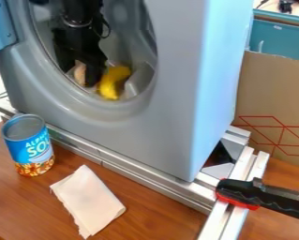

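Inside the drum [128,52], the jaws hang beside a yellow object [111,84].

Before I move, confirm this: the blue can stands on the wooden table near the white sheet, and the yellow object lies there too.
Wrong on one point: the camera view shows the yellow object inside the gray machine. The blue can does stand on the wooden table, near the white sheet.

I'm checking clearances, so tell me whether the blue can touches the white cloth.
Apart. The camera view shows a strip of brown tabletop between the blue can and the white cloth.
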